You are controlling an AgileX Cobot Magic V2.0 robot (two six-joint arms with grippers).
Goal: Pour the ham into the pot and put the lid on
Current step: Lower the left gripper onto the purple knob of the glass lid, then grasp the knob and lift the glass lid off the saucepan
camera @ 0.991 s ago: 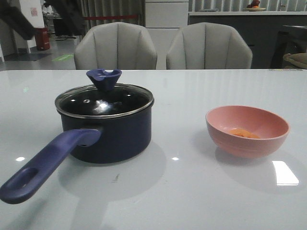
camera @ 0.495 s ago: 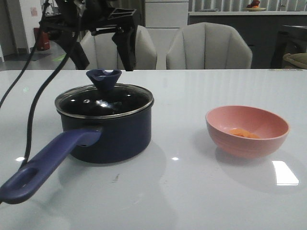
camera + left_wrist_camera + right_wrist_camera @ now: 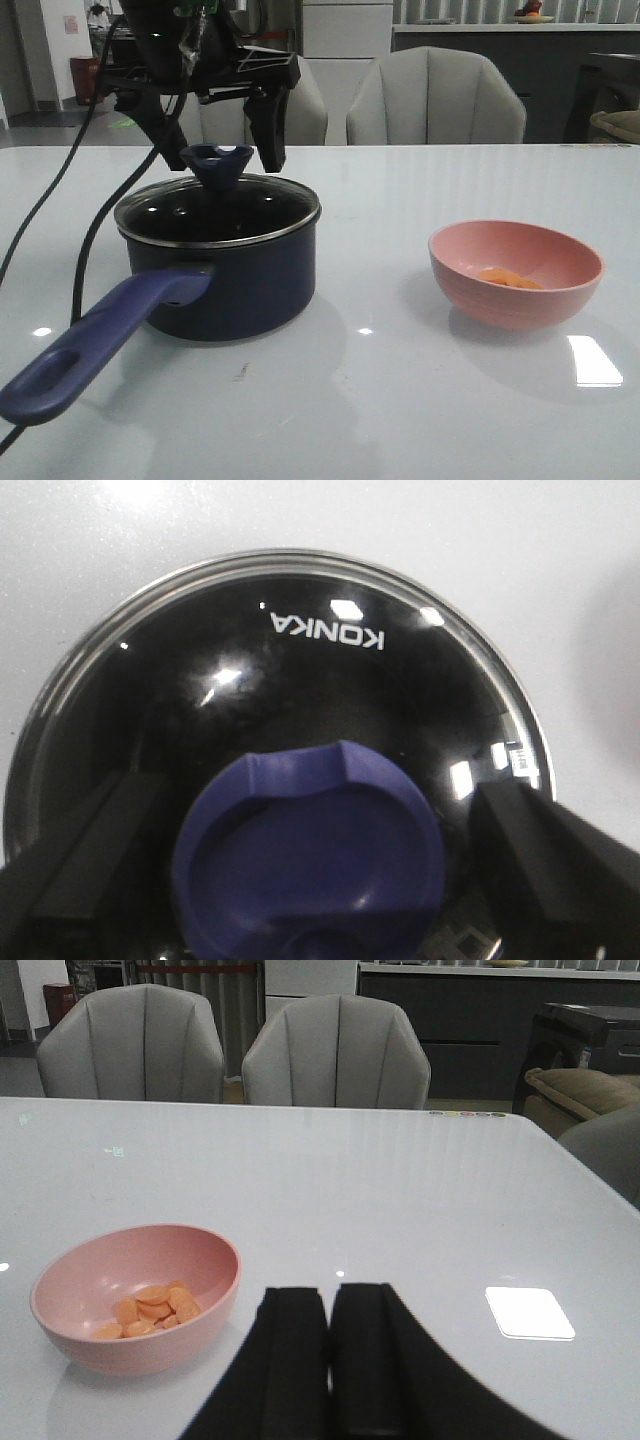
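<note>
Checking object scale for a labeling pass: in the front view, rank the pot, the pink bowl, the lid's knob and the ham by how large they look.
Largest to smallest:
1. pot
2. pink bowl
3. lid's knob
4. ham

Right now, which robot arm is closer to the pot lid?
The left. Its gripper hangs open right over the lid, jaws either side of the knob. The right gripper is shut, off by the pink bowl.
</note>
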